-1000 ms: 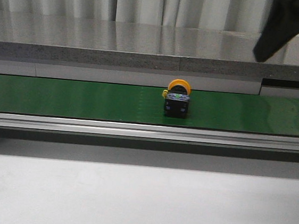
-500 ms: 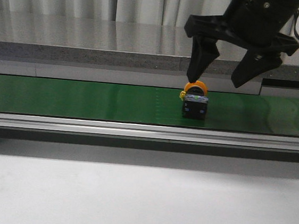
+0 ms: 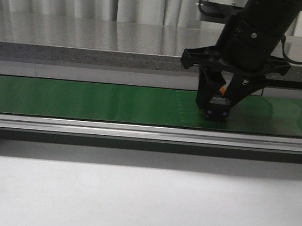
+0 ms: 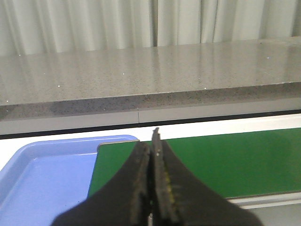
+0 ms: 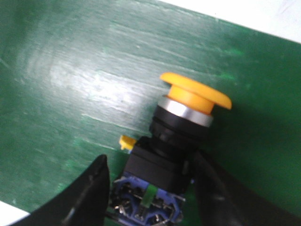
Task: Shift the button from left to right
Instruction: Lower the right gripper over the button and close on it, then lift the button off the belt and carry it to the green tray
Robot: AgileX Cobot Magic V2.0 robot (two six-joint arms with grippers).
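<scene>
Green conveyor belt [image 3: 87,100] carries the button [image 5: 181,136], right of centre. Right gripper [image 3: 218,101] is down over it, fingers [image 5: 89,195] spread either side of its black body, contact unclear. Left gripper [image 4: 151,183] fingers pressed together, empty, near blue tray [image 4: 42,174].

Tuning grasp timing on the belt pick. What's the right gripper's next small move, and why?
Lift if the switch is gripped, close the fingers first if not. The right gripper is down on the green conveyor belt with its fingers straddling the black body of the yellow-capped push-button switch, but contact is unclear, so the grip should be confirmed before choosing.
</scene>
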